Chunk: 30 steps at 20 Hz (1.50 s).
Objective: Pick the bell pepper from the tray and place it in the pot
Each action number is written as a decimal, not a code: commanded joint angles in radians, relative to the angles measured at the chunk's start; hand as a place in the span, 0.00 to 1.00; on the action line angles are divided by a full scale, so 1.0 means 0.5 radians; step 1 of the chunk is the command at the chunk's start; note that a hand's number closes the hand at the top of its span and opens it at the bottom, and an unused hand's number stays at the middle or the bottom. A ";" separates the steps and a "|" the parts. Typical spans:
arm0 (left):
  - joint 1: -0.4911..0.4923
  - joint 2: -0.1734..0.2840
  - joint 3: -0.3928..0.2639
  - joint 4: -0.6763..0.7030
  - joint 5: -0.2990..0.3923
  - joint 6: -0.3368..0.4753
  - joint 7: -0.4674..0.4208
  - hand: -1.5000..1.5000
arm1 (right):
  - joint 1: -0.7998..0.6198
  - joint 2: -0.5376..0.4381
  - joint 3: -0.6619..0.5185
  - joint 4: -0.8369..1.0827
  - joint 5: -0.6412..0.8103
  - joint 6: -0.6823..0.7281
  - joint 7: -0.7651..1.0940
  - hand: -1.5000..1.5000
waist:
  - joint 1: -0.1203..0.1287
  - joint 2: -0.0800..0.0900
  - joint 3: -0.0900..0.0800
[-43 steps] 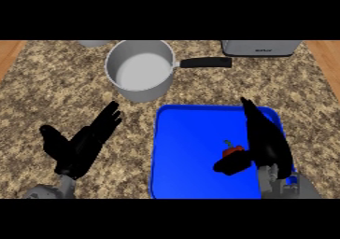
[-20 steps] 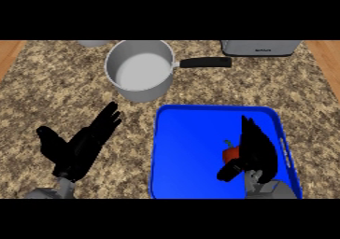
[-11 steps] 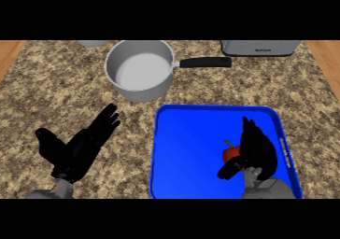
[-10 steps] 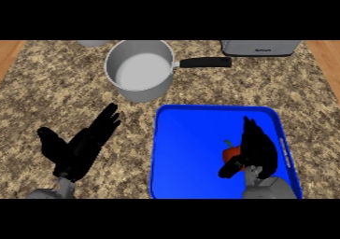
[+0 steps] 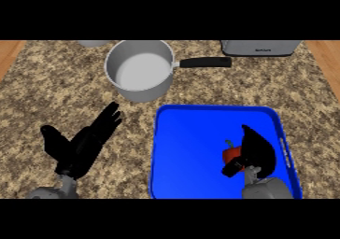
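Note:
A small red bell pepper (image 5: 231, 151) lies on the right part of the blue tray (image 5: 190, 140). My right hand (image 5: 258, 150) is at the pepper's right side. Its fingers bend over the pepper and its thumb (image 5: 233, 168) presses in from the near side, hiding much of it. The pepper still rests on the tray. The grey pot (image 5: 139, 70) stands beyond the tray's far left corner, its black handle (image 5: 204, 62) pointing right. My left hand (image 5: 81, 145) rests open on the counter left of the tray.
A silver appliance (image 5: 261, 47) stands at the back right, and a grey dish (image 5: 95, 43) shows at the back edge left of the pot. Wooden strips border the speckled counter (image 5: 48, 93) on both sides.
My right hand has shifted left against the pepper and its fingers have bent down over it. In the last half second it barely moves. My left hand has stayed still.

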 commanded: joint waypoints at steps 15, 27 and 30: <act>0.068 -0.089 0.102 -0.171 -0.122 -0.058 0.149 0.50 | -0.081 -0.090 0.086 0.113 -0.107 0.073 -0.559 1.00 | 0.002 -0.002 0.001; 0.040 -0.200 0.081 -0.118 -0.177 -0.080 0.155 0.50 | -0.137 -0.208 0.157 -0.140 -0.012 0.186 -0.802 1.00 | -0.004 -0.002 0.001; 0.096 -0.154 0.133 -0.057 -0.162 -0.125 0.067 0.50 | -0.118 -0.297 0.174 -0.449 0.165 0.144 -0.618 1.00 | -0.026 -0.011 -0.001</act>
